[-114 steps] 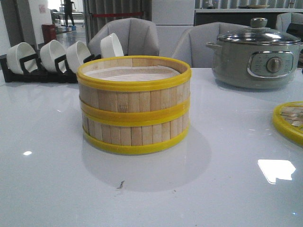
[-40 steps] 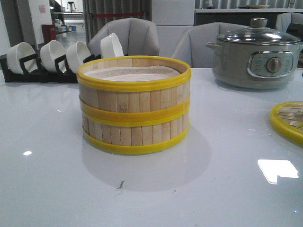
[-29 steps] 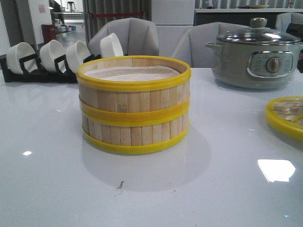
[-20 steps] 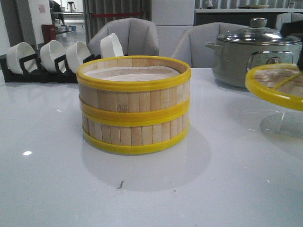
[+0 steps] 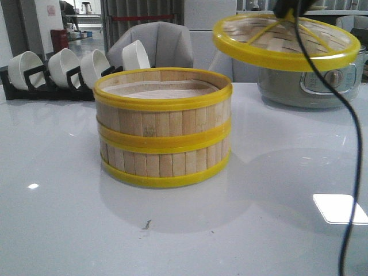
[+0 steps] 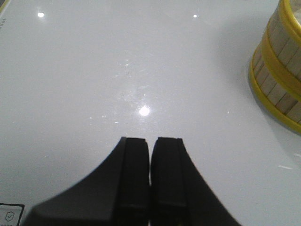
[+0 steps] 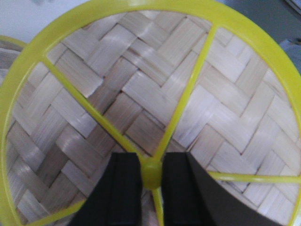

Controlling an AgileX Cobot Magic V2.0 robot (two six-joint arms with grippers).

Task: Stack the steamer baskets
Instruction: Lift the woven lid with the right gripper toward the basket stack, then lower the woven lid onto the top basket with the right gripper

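Two steamer baskets [image 5: 163, 129] with bamboo slat walls and yellow rims stand stacked at the table's middle, a pale liner showing inside the top one. Their edge also shows in the left wrist view [image 6: 282, 70]. The woven-bamboo lid [image 5: 286, 39] with its yellow rim hangs tilted in the air, above and to the right of the stack. My right gripper [image 7: 151, 172] is shut on the lid's yellow centre knob [image 7: 151, 173]; the lid [image 7: 141, 80] fills that view. My left gripper [image 6: 150, 141] is shut and empty, low over the bare table to the left of the stack.
A grey-green electric pot [image 5: 313, 83] with a glass lid stands at the back right, partly behind the raised lid. A black rack of white bowls [image 5: 63, 69] is at the back left. A black cable [image 5: 351, 172] hangs down on the right. Grey chairs stand behind the table.
The lid has been lifted from the table at the far right and carried up and leftward toward the stack. The stacked baskets have not moved.
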